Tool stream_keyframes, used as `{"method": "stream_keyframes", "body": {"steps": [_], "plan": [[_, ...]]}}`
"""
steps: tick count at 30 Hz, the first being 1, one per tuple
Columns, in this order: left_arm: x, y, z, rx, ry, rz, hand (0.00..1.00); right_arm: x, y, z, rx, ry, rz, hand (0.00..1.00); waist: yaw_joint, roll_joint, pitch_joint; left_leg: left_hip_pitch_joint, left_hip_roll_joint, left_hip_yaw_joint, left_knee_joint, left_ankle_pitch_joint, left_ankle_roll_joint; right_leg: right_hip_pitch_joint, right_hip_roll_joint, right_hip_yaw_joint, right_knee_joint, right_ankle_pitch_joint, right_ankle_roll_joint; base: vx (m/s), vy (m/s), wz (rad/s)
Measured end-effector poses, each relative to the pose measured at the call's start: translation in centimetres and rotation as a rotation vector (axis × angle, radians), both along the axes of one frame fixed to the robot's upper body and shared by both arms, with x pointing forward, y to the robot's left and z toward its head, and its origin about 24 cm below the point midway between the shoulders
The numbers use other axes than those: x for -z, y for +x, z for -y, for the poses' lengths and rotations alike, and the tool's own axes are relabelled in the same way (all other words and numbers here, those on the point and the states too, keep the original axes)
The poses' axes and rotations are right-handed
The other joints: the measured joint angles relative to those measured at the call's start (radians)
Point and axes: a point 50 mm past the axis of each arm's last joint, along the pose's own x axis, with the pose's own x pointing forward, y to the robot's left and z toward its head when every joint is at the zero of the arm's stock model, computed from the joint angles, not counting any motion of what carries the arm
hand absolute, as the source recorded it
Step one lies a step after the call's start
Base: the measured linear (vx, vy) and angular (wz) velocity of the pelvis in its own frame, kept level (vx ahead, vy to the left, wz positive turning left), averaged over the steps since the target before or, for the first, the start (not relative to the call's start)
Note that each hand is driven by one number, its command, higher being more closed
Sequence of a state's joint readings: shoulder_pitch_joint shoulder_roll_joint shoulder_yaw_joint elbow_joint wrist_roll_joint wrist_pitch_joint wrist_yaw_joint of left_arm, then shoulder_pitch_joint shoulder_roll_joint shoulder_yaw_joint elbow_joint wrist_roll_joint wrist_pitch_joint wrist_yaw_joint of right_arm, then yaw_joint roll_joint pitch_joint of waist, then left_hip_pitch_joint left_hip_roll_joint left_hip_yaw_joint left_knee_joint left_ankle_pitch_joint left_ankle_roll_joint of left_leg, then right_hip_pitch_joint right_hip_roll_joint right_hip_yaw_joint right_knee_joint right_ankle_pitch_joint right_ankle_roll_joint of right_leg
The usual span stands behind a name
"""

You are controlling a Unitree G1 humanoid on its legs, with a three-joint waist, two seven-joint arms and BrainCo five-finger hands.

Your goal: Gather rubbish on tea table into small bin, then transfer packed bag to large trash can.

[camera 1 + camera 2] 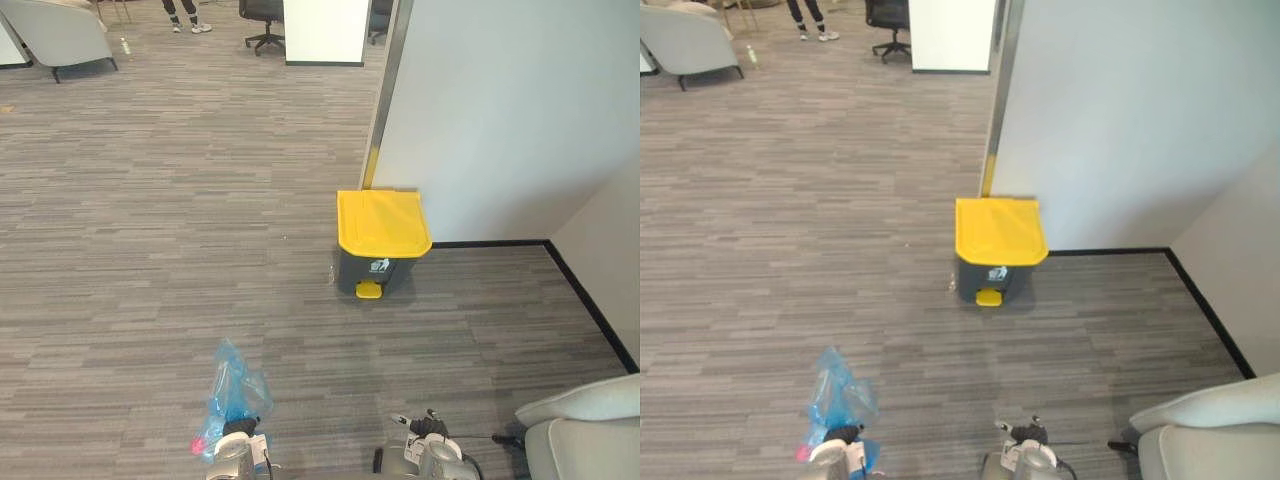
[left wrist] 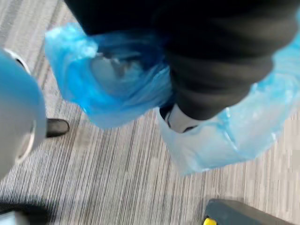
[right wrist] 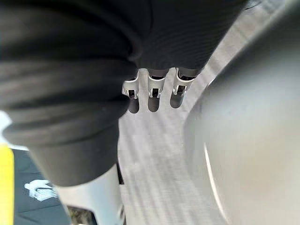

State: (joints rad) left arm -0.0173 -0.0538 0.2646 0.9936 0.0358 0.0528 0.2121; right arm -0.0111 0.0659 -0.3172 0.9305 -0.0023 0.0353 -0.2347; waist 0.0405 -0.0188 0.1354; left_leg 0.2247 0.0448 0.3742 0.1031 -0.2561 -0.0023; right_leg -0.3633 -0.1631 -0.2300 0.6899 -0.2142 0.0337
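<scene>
Bottom centre-left, my left hand (image 1: pixel 240 428) grasps a crumpled blue plastic bag (image 1: pixel 232 385), which sticks up above it. Bottom centre-right, my right hand (image 3: pixel 153 93) hangs relaxed, fingers straight, holding nothing. Mid-frame, the dark grey pedal trash can (image 1: pixel 380 240) stands against the white wall (image 1: pixel 500 110), its yellow lid closed. At the top edge left of centre, a person's legs (image 1: pixel 185 14).

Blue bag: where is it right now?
Lower left of the left eye view: the blue bag sits bunched at the left hand, well short and to the left of the yellow-lidded trash can by the wall.
</scene>
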Motion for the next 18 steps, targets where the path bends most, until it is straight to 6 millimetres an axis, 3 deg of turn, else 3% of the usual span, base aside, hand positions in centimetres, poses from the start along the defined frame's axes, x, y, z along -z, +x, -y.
{"method": "stream_keyframes", "body": {"steps": [2, 3, 4, 7, 8, 9, 10, 11, 12, 13, 14, 16, 17, 18], "plan": [[0.0, 0.0, 0.1, 0.008, 0.0, 0.001, 1.0, 0.1, -0.2, 0.2, 0.017, 0.001, -0.006, 0.0, -0.007, -0.01, 0.004, 0.045, -0.013, -0.022, -0.032, -0.024, -0.039, 0.016, 0.03, -0.012, -0.258, 0.136, -0.027, 0.37, -0.115, 0.29], [0.0, 0.1, 0.4, 0.009, -0.01, 0.0, 1.0, -0.1, 0.2, 0.7, 0.018, -0.012, 0.003, 0.0, -0.009, 0.017, 0.012, 0.069, 0.005, -0.039, -0.033, -0.036, -0.055, 0.027, 0.05, -0.007, -0.231, 0.148, -0.07, 0.45, -0.143, 0.02], [0.1, 0.1, 0.8, 0.015, -0.022, -0.002, 1.0, -0.3, 0.5, 1.3, 0.0, -0.039, 0.003, 0.0, -0.004, 0.042, 0.017, 0.07, 0.025, -0.047, -0.015, -0.023, -0.054, 0.028, 0.062, -0.011, -0.219, 0.109, -0.077, 0.43, -0.153, -0.11], [0.2, -0.2, 0.9, 0.022, -0.025, -0.012, 1.0, -0.3, 0.7, 1.4, -0.003, -0.044, -0.001, 0.0, -0.011, 0.06, 0.018, 0.04, 0.061, -0.093, 0.126, -0.003, -0.073, 0.069, 0.08, -0.027, -0.196, 0.023, -0.085, 0.42, -0.192, 0.01], [0.2, -0.1, 0.9, 0.031, -0.028, -0.007, 1.0, -0.2, 0.5, 1.3, -0.002, -0.041, -0.006, 0.0, -0.019, 0.059, 0.018, 0.003, 0.079, -0.12, 0.226, 0.005, -0.089, 0.097, 0.084, -0.035, -0.213, 0.014, -0.083, 0.39, -0.207, 0.33], [0.1, 0.2, 1.0, 0.04, -0.031, 0.001, 1.0, -0.1, 0.3, 1.2, -0.009, -0.039, -0.012, 0.0, -0.023, 0.057, 0.018, -0.081, 0.112, -0.157, 0.422, 0.048, -0.146, 0.147, 0.094, -0.039, -0.25, 0.006, -0.083, 0.36, -0.172, 0.22], [-0.1, 0.4, 0.6, 0.034, -0.022, 0.015, 1.0, -0.1, 0.4, 0.8, -0.031, -0.038, -0.014, 0.0, -0.019, 0.056, 0.021, -0.196, 0.152, -0.18, 0.661, 0.076, -0.173, 0.203, 0.113, -0.035, -0.304, 0.003, -0.088, 0.36, -0.135, 0.03], [-0.1, 0.4, 0.5, 0.028, -0.019, 0.019, 1.0, -0.1, 0.5, 0.6, -0.041, -0.036, -0.013, 0.0, -0.016, 0.053, 0.022, -0.23, 0.163, -0.177, 0.726, 0.074, -0.169, 0.225, 0.119, -0.033, -0.324, 0.001, -0.092, 0.35, -0.061, -0.31], [-0.3, 0.5, 0.4, 0.022, -0.016, 0.031, 1.0, 0.0, 0.5, 0.1, -0.061, -0.029, -0.017, 0.0, -0.011, 0.059, 0.019, -0.295, 0.177, -0.161, 0.793, 0.04, -0.13, 0.283, 0.13, -0.017, -0.368, 0.001, -0.099, 0.37, -0.006, -0.58], [-0.4, 0.7, 0.3, 0.022, -0.013, 0.042, 1.0, 0.2, 0.2, -0.2, -0.063, -0.019, -0.035, 0.0, 0.002, 0.043, 0.024, -0.321, 0.177, -0.119, 0.747, 0.007, -0.096, 0.33, 0.129, 0.008, -0.399, 0.006, -0.094, 0.36, 0.01, -0.62], [-0.4, 0.7, 0.3, 0.019, -0.012, 0.046, 1.0, 0.3, 0.1, -0.2, -0.063, -0.016, -0.04, 0.0, 0.006, 0.042, 0.023, -0.329, 0.176, -0.106, 0.719, -0.002, -0.089, 0.34, 0.129, 0.019, -0.405, 0.006, -0.093, 0.41, 0.09, -0.78], [-0.5, 0.8, 0.3, 0.016, -0.012, 0.053, 1.0, 0.3, 0.1, -0.5, -0.062, -0.01, -0.04, 0.0, 0.014, 0.043, 0.02, -0.36, 0.159, -0.086, 0.492, -0.019, -0.066, 0.382, 0.119, 0.059, -0.426, 0.007, -0.085, 0.33, 0.132, -0.81], [-0.5, 0.7, 0.5, 0.016, -0.017, 0.051, 1.0, 0.3, 0.0, -0.5, -0.06, -0.009, -0.041, 0.0, 0.014, 0.044, 0.016, -0.363, 0.142, -0.1, 0.358, 0.01, -0.054, 0.39, 0.115, 0.083, -0.432, 0.005, -0.064, 0.26, 0.162, -0.85], [-0.3, 0.4, 0.5, 0.014, -0.02, 0.039, 1.0, 0.4, -0.5, -0.4, -0.057, -0.011, -0.05, 0.0, 0.017, 0.063, 0.003, -0.368, 0.131, -0.149, 0.207, 0.151, -0.054, 0.396, 0.13, 0.11, -0.434, -0.007, -0.029, 0.32, 0.22, -0.8]]}}
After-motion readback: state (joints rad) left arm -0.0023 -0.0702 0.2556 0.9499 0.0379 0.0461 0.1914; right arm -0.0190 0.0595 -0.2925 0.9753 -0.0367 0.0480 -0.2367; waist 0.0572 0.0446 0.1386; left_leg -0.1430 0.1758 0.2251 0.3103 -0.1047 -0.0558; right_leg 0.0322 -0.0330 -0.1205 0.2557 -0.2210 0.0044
